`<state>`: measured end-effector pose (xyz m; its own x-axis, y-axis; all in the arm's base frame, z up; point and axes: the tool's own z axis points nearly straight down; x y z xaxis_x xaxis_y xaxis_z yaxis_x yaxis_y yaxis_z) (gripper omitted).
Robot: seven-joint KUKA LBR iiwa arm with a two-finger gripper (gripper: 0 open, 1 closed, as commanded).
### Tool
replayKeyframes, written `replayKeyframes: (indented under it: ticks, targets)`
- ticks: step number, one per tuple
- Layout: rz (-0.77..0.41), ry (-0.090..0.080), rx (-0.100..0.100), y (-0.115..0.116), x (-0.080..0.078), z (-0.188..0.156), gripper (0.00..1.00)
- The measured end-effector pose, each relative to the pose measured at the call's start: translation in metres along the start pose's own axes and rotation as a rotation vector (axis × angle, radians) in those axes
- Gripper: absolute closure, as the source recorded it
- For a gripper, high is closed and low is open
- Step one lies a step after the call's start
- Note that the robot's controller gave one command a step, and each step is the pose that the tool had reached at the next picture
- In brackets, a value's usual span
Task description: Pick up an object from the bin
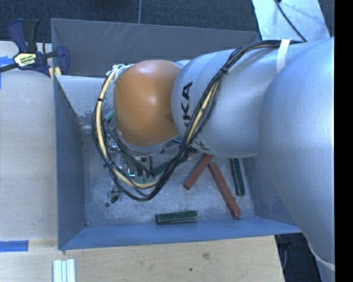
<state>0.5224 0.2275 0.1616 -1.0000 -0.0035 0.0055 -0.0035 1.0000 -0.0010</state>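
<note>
Gripper (131, 168) low in the left-middle of the bin (165, 40), tucked under the orange cover (144, 101). Wide, narrow or clamped on something? Impossible to tell from this angle, so no pick to call yet.

Far left, the left wall (67, 157), with the looping cables (103, 128) bulging toward it. First hazard: pushing lower or further left and catching those loops on the wall or the floor.

Just below the loops, a dark speck (112, 200) on the floor, too small to name.

Moving right: green bar (176, 217) flat along the front wall (165, 237), apart from the gripper. Awkward candidate, hugging that wall with little room on the far side, likely to skid rather than lift.

Next, brown sticks (223, 190), two of them leaning together like a tent, upper ends running under the arm (270, 98). Danger there: closing on one and dragging or flipping its partner.

Beside them, second green bar (237, 176), lying near the right-hand stick, top end hidden. Same trouble of a crowded grab.

Biggest worry of all: the arm blanketing the right rear of the bin, so any contact underneath goes unseen.
</note>
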Motion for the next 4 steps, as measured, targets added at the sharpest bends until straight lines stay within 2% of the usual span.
replayKeyframes:
  ticks: [1, 2, 3, 4]
  targets:
    - [-0.243, -0.002, 0.003, -0.082, -0.028, 0.071, 0.00]
    - [-0.205, -0.014, 0.004, -0.167, -0.073, 0.051, 0.00]
    - [-0.211, -0.009, -0.001, -0.160, -0.071, 0.052, 1.00]
    - [-0.211, -0.009, -0.001, -0.161, -0.071, 0.052, 0.00]
